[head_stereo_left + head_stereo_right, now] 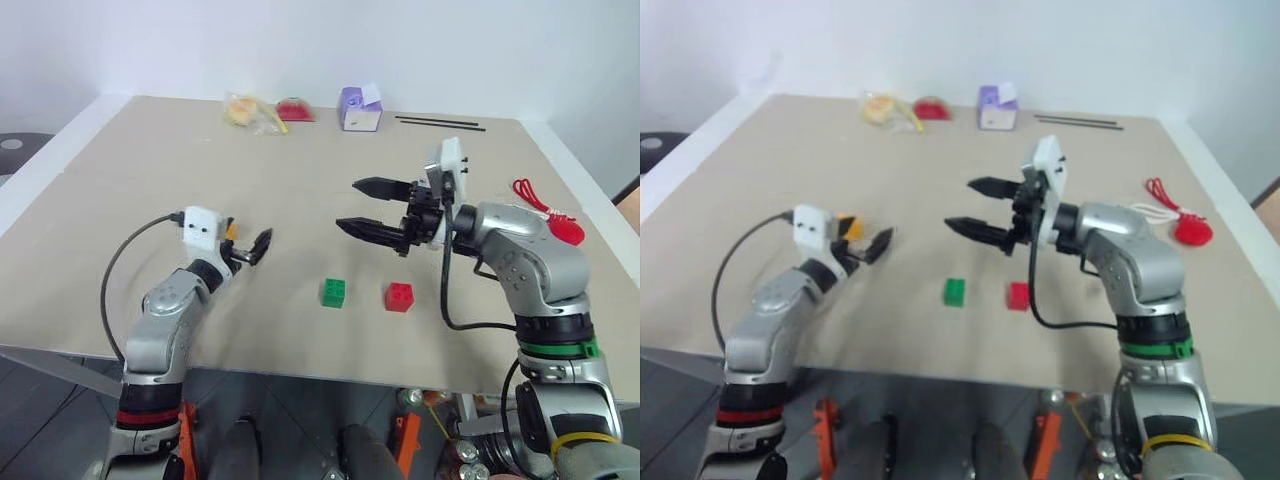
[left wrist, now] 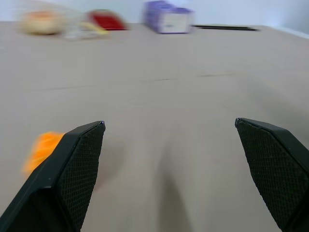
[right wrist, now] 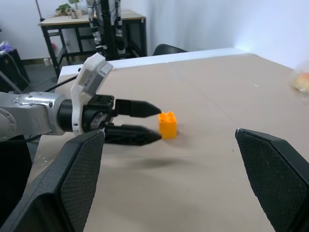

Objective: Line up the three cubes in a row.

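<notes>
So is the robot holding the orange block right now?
No, the orange block sits on the table beside the open left gripper.

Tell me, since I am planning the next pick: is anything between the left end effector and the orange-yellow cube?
Nothing visible. The left end effector is open, and the orange-yellow cube sits on the table right beside its fingertips, with only bare tabletop between. The green cube and red cube lie off toward the right arm.
</notes>
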Controlling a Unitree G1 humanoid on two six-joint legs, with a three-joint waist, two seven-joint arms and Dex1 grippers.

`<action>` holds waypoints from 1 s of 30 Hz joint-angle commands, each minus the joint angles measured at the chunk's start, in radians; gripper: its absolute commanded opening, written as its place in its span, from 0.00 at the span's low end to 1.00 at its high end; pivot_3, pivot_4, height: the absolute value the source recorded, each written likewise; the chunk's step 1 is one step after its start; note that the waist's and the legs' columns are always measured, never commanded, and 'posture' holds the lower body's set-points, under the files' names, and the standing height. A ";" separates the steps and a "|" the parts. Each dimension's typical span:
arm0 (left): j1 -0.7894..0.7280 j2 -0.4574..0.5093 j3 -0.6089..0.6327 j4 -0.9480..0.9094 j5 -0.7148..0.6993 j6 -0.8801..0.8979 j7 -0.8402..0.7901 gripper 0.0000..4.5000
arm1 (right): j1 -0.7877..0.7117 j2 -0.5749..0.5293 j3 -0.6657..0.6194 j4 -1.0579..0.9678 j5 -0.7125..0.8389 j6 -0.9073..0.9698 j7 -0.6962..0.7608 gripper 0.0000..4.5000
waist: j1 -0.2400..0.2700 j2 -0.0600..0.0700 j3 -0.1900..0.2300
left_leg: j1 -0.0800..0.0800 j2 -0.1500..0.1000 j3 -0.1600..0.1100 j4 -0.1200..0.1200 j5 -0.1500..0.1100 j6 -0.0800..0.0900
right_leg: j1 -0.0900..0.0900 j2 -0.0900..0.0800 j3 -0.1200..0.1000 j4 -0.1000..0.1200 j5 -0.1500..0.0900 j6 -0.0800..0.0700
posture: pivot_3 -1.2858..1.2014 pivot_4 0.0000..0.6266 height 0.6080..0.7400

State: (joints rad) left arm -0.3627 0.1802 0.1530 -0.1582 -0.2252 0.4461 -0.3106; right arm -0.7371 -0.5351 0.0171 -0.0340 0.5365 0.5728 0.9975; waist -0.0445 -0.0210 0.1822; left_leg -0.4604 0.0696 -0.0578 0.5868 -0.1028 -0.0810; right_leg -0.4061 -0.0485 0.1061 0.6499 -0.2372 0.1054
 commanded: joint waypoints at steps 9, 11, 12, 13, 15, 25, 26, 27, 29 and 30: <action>-0.065 0.087 0.052 0.219 0.002 -0.079 0.004 0.99 | -0.043 0.045 0.027 0.038 -0.057 -0.082 0.003 1.00 | -0.001 0.000 0.000 | 0.000 0.000 0.000 -0.002 0.000 0.000 | -0.001 0.000 0.000 0.000 0.000 0.000 | 0.52 0.24 1.00; -0.085 0.104 0.047 0.269 0.002 -0.096 -0.015 0.99 | -0.042 0.053 0.028 0.039 -0.064 -0.086 -0.001 1.00 | -0.001 0.000 0.000 | 0.000 0.000 0.000 -0.002 0.000 0.000 | -0.001 0.000 0.000 0.000 -0.001 0.000 | 0.52 0.24 1.00; -0.097 0.116 0.042 0.298 0.003 -0.104 -0.030 0.99 | -0.041 0.057 0.029 0.038 -0.067 -0.087 -0.002 1.00 | -0.001 0.000 0.000 | 0.000 0.000 0.000 -0.002 0.000 0.000 | -0.001 0.000 0.000 0.000 -0.001 0.000 | 0.52 0.24 1.00; -0.111 0.126 0.039 0.329 0.004 -0.116 -0.044 0.99 | -0.039 0.059 0.029 0.036 -0.069 -0.088 -0.003 1.00 | 0.000 0.000 0.000 | 0.000 0.000 0.000 -0.002 0.000 -0.001 | -0.001 0.000 0.000 0.000 -0.001 0.000 | 0.52 0.24 1.00; -0.131 0.142 0.029 0.374 0.004 -0.133 -0.077 0.99 | -0.037 0.063 0.026 0.032 -0.070 -0.086 -0.007 1.00 | -0.001 0.000 0.000 | -0.001 0.000 0.000 -0.002 0.000 -0.001 | -0.001 0.000 0.000 0.000 -0.001 0.000 | 0.52 0.24 1.00; -0.182 0.146 -0.013 0.483 0.016 -0.172 -0.129 0.99 | -0.026 0.063 0.018 0.004 -0.052 -0.058 -0.015 1.00 | -0.001 0.000 0.000 | -0.001 0.000 0.000 -0.004 0.000 -0.001 | -0.002 0.000 0.000 0.000 -0.001 0.000 | 0.52 0.24 1.00; -0.186 0.144 -0.010 0.492 0.018 -0.174 -0.120 0.99 | -0.026 0.063 0.017 0.001 -0.050 -0.055 -0.016 1.00 | -0.001 0.000 0.000 | -0.001 0.000 0.000 -0.004 0.000 -0.001 | -0.002 0.000 0.000 0.000 -0.001 0.000 | 0.52 0.24 1.00; -0.190 0.144 -0.010 0.498 0.020 -0.175 -0.116 0.91 | -0.025 0.062 0.015 -0.002 -0.049 -0.051 -0.017 1.00 | -0.001 0.000 0.000 | -0.001 0.000 0.000 -0.004 0.000 -0.001 | -0.002 0.000 0.000 0.000 -0.001 0.000 | 0.52 0.24 1.00; -0.196 0.144 -0.010 0.506 0.023 -0.180 -0.111 0.81 | -0.023 0.060 0.013 -0.006 -0.046 -0.046 -0.017 1.00 | -0.001 0.000 0.000 | -0.001 0.000 0.000 -0.004 0.000 -0.001 | -0.002 0.000 0.000 0.000 -0.001 0.000 | 0.52 0.24 1.00; -0.198 0.144 -0.010 0.509 0.024 -0.183 -0.111 0.73 | -0.022 0.059 0.012 -0.007 -0.045 -0.044 -0.017 1.00 | -0.001 0.000 0.000 | -0.001 0.000 0.000 -0.004 0.000 -0.001 | -0.002 0.000 0.000 0.000 -0.001 0.000 | 0.52 0.24 1.00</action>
State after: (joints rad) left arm -0.5325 0.3214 0.1403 0.3564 -0.2036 0.2876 -0.4289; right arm -0.7551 -0.4688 0.0503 0.0033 0.4682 0.5285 0.9787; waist -0.0456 -0.0210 0.1823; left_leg -0.4609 0.0696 -0.0578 0.5828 -0.1024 -0.0823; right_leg -0.4078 -0.0485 0.1059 0.6497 -0.2386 0.1057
